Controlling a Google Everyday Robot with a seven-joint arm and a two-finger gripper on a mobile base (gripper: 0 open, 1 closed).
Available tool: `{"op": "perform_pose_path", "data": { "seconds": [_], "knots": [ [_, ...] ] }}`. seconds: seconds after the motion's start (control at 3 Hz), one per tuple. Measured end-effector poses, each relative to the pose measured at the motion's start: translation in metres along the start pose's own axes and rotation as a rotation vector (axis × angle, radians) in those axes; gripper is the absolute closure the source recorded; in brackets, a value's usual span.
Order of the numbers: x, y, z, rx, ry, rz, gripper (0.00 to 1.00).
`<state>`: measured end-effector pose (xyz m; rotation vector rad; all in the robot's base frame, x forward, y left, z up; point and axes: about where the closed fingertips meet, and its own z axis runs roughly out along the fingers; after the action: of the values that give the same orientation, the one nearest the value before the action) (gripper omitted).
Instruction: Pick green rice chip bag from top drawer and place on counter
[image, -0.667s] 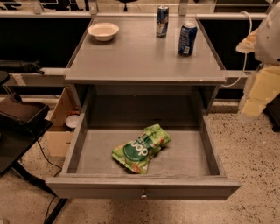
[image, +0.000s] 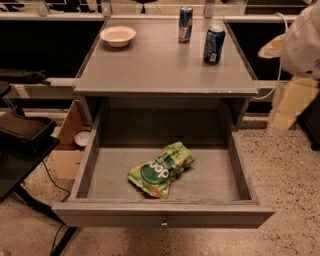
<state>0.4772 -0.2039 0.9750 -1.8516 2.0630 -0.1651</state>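
Beyond the counter to its right, the end effector hangs downward.

The green rice chip bag lies tilted near the middle of the open top drawer. The hand hangs at the right edge, beside the desk, well apart from the bag.

Cream gripper hangs at right; light-green bag with dark-green logo lies in grey drawer.

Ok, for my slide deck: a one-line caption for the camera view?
The green rice chip bag lies in the open top drawer; the gripper hangs right of the counter.
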Motion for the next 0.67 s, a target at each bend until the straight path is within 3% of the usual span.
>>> {"op": "perform_pose_path", "data": {
  "seconds": [0.33,0.67],
  "knots": [
    [-0.009,-0.016,0.035,0.012,-0.019,-0.181,0.00],
    [-0.021,-0.012,0.080,-0.027,-0.078,-0.357,0.00]
  ]
}}
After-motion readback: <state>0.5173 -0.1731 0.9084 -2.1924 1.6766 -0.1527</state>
